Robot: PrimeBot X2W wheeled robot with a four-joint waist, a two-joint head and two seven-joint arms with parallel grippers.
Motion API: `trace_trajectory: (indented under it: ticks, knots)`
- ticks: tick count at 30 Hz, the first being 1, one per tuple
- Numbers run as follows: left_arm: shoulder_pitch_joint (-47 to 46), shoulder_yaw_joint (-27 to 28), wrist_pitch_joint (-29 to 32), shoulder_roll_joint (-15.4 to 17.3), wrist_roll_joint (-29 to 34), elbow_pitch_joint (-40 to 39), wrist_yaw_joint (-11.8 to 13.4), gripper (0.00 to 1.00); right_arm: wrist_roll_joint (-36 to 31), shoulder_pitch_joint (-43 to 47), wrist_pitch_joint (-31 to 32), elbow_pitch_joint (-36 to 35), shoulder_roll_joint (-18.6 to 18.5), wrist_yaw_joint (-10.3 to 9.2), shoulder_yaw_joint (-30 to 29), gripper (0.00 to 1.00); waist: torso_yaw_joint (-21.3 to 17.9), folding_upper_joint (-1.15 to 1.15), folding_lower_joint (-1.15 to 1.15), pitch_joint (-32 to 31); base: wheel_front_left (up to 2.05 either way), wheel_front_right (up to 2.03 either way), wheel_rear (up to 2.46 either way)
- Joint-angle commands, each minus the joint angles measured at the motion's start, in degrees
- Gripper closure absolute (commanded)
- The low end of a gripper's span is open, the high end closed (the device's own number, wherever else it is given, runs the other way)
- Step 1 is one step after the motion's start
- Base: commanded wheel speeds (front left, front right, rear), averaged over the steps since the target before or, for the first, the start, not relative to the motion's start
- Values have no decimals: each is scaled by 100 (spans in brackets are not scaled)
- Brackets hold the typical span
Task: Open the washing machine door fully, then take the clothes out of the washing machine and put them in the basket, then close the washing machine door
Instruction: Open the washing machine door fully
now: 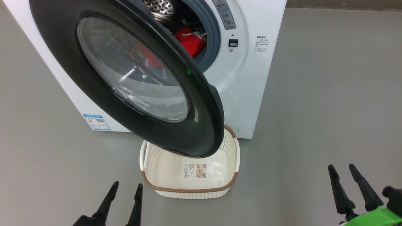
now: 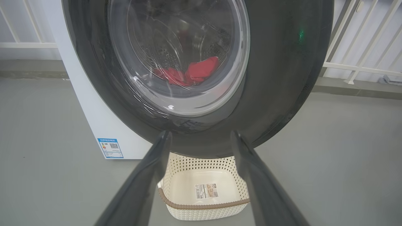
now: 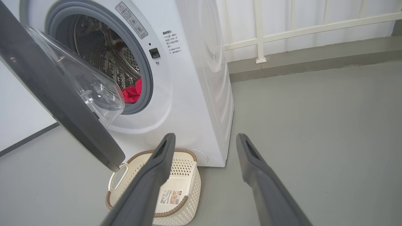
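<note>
- The washing machine door (image 1: 132, 75) hangs half open above the basket (image 1: 188, 190); its rim is hard and slippery, so push its free edge
- Red clothes (image 1: 190, 40), soft and light, lie in the drum; white ones may be hidden
- The left gripper (image 1: 128, 185) and right gripper (image 1: 340, 168) are spread, empty
- The right wrist view shows the gap behind the door

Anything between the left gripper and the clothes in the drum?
Yes. The washing machine door, only partly open, hangs squarely between the left gripper and the red clothes, seen through its glass. Its lower edge also overhangs the basket.
</note>
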Motion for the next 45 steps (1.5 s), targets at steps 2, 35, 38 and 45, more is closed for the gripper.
trace_trajectory:
  ticks: [2, 35, 38, 45]
  knots:
    - [-107, 161, -70, 54, 8, -163, -22, 0, -201, 160, -68, -258, 47, 43, -65, 0, 27, 0, 0, -1, 0, 0, 0]
    - [-109, -164, -70, 54, -185, -127, 26, 0, 1403, -1624, -69, -166, 483, 43, 1160, 100, 327, 0, 0, 83, 0, 0, 0]
    - [-152, -264, -70, 54, -241, -121, 48, 0, 1907, -2128, -69, -84, 402, 43, 1491, 100, 487, 0, 0, 136, 0, 0, 0]
    - [-215, -535, -70, 54, -424, -139, 127, 0, 3732, -3098, 111, 190, -290, 43, 2678, 100, 973, 0, 0, 334, 0, 0, 0]
